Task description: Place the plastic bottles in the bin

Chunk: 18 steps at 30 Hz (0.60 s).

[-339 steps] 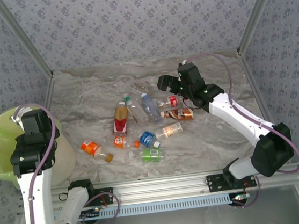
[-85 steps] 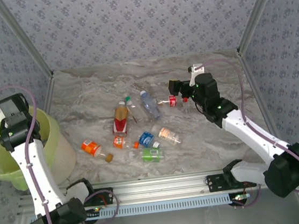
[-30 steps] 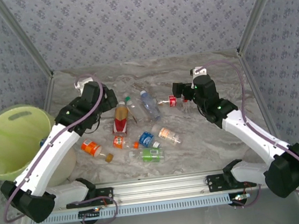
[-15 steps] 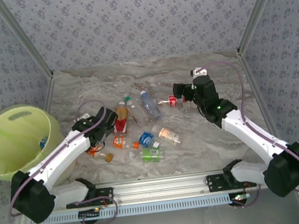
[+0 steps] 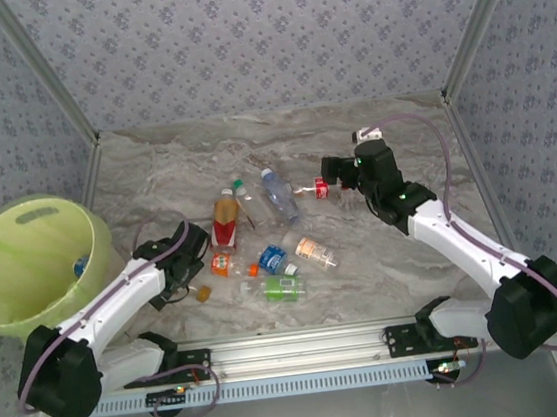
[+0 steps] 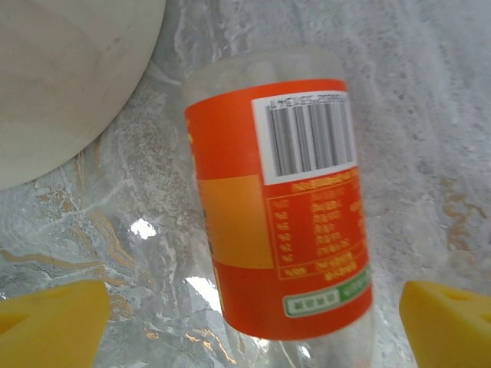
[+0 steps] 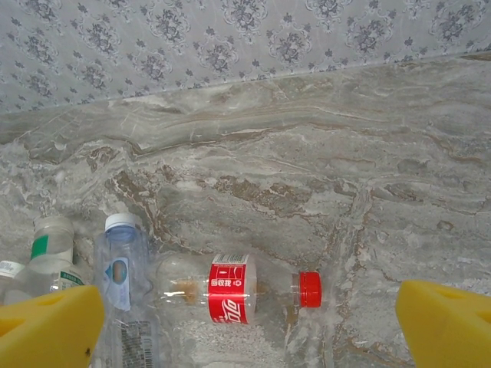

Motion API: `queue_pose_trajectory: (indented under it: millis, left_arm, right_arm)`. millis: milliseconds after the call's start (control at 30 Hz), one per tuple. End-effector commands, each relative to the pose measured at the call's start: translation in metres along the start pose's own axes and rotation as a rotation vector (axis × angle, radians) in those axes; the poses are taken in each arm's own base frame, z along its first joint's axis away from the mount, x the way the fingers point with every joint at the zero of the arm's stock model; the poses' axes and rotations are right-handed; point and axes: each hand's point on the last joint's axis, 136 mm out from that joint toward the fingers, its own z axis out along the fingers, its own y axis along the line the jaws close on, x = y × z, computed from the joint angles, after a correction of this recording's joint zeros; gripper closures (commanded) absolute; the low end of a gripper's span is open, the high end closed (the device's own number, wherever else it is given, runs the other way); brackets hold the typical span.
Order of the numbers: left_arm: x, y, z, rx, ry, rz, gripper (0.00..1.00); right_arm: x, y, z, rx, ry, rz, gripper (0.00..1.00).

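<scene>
Straddling orange-label bottle (image 6: 280, 207), left claw (image 6: 253, 322) wide; right claw (image 7: 247, 326) wide above red-label bottle (image 7: 230, 297).

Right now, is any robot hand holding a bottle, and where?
Nothing is held. The left gripper is open, straddling the orange bottle; the right gripper is open too.

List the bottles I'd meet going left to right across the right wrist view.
bottle with a green band → clear bottle with a white cap and blue label → red-labelled bottle, lying on its side with its red cap at its right end.
</scene>
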Motion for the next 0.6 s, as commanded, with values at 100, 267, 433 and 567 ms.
queue_pose_trajectory:
  millis: [100,267,433,567]
  left_arm:
    - [0.000,-0.014,0.015,0.090,0.008,-0.044,0.12]
    - [-0.012,-0.024,0.028,0.145,-0.028,-0.099,0.18]
    - [-0.012,-0.029,0.040,0.172,-0.025,-0.075,0.26]
    - [-0.008,-0.034,0.046,0.186,-0.016,-0.028,0.31]
  right_arm:
    - [-0.008,-0.002,0.000,0.019,-0.003,0.029,0.00]
    - [-0.007,-0.003,-0.001,0.023,0.002,0.033,0.00]
    - [-0.009,-0.003,-0.005,0.021,0.002,0.032,0.00]
    - [-0.007,-0.004,-0.006,0.024,0.007,0.039,0.00]
